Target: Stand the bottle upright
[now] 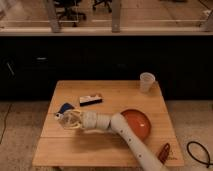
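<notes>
Fingers point(72, 115) are pinching the bottle point(59, 117).
The gripper point(65, 121) is holding it near the left edge of the bench point(117, 93).

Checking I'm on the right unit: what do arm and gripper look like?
The arm is off-white, built of rounded tubular segments with a bulbous joint. The gripper, over the wooden table's left side, is pale cream with an open-frame look. A black cable at lower right and small dark dots on the arm are visible.

One gripper point(71, 120) at table point(116, 91) left, one bottle point(60, 117), one cup point(147, 81), one bowl point(138, 124)
</notes>
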